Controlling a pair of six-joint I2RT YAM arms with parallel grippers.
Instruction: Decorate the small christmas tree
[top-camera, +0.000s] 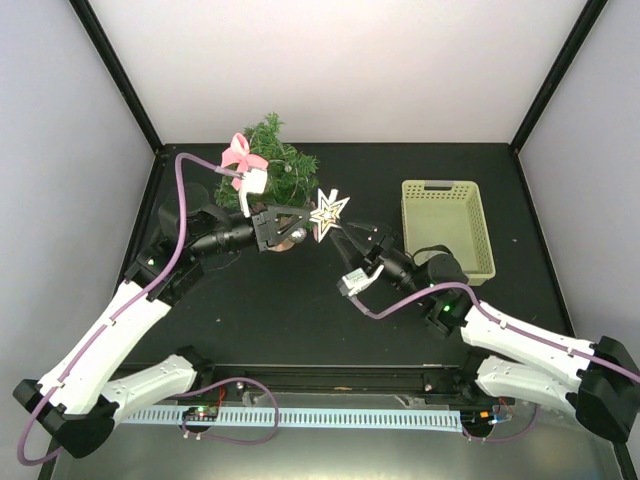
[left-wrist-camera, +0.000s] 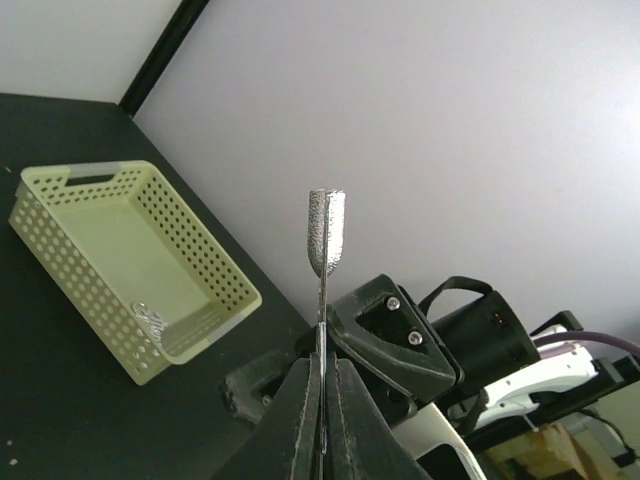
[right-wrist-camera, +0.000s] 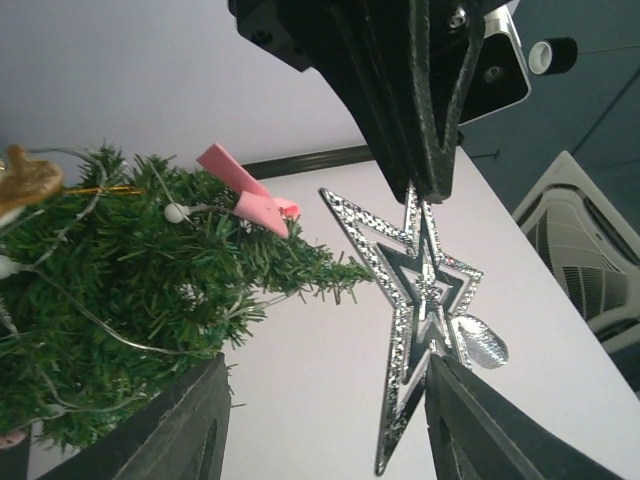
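Observation:
The small christmas tree (top-camera: 276, 166) stands at the back of the table with a pink bow (top-camera: 240, 153) near its top. My left gripper (top-camera: 307, 221) is shut on a silver glitter star (top-camera: 329, 209), held in the air just right of the tree. In the left wrist view the star (left-wrist-camera: 326, 238) shows edge-on between the closed jaws of the left gripper (left-wrist-camera: 322, 385). My right gripper (top-camera: 345, 240) is open around the star. In the right wrist view the star (right-wrist-camera: 425, 300) hangs between the right gripper's fingers (right-wrist-camera: 500, 430), close to the right-hand one, and the tree (right-wrist-camera: 120, 300) is at the left.
A pale green lattice basket (top-camera: 447, 226) sits on the right of the black table, also seen in the left wrist view as the basket (left-wrist-camera: 120, 262). The tree carries a gold ornament (right-wrist-camera: 22, 182), a white bead (right-wrist-camera: 176, 212) and thin wire. Black frame posts rise at the back corners.

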